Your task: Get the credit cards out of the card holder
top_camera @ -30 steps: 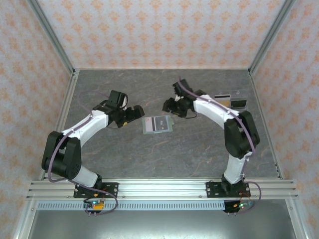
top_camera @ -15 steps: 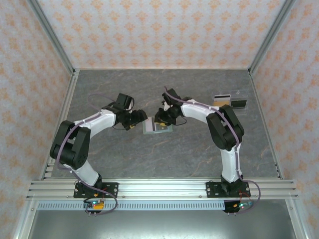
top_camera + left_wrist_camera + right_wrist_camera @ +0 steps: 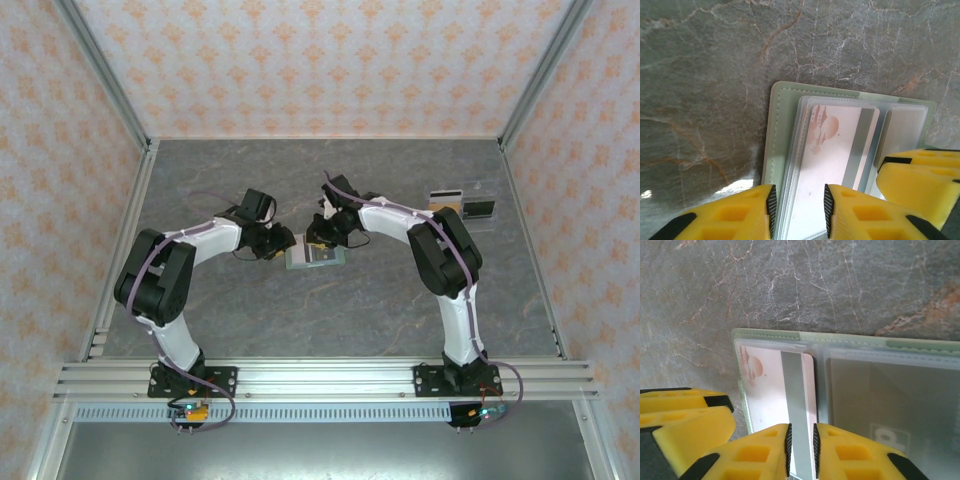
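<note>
Veined grey stone tabletop [image 3: 250, 310] under stitched sage-green card holder [image 3: 777, 130]

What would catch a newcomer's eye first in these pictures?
The left gripper and the right gripper meet over the open green card holder at the middle of the table. In the right wrist view, a pale credit card with a grey stripe sits inside the holder. Loose cards lie at the far right.
</note>
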`<state>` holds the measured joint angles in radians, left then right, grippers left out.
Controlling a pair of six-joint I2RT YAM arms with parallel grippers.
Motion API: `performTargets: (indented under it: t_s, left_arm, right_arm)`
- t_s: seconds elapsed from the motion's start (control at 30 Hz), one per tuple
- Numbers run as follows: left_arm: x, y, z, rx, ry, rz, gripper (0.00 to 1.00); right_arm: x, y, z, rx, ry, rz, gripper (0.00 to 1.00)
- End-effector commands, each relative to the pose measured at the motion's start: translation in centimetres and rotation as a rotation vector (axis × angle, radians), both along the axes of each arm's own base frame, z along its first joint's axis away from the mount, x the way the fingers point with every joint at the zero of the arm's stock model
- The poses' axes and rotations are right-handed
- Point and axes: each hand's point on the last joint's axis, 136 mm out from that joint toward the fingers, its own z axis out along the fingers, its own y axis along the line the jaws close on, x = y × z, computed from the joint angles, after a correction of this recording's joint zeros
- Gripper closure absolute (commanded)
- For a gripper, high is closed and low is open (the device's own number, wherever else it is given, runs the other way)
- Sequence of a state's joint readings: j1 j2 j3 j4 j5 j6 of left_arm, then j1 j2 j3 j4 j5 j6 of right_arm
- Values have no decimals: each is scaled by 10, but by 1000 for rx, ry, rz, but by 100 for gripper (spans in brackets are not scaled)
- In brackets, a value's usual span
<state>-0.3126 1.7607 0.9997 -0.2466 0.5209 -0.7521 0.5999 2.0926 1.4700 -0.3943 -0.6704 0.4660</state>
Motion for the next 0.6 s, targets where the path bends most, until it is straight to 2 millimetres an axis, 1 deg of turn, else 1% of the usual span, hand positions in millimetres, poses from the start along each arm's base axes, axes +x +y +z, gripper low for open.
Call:
performTargets:
  t_s: [0.0, 0.13, 0.3, 0.57]
  left_arm:
    - [11, -8, 6, -22, -31, -12, 71]
    - [12, -9, 2, -26, -21, -16, 78]
    - [11, -7, -3, -6, -9, -26, 84]
    - [5, -4, -18, 17, 30, -35, 87]
  right_arm:
    - [5, 6, -2, -3, -26, 21, 79]
    - [5, 6, -10, -16, -11, 22, 80]
    - [5, 3, -17, -34, -2, 17, 82]
    - [3, 1, -25, -49, 14, 15, 83]
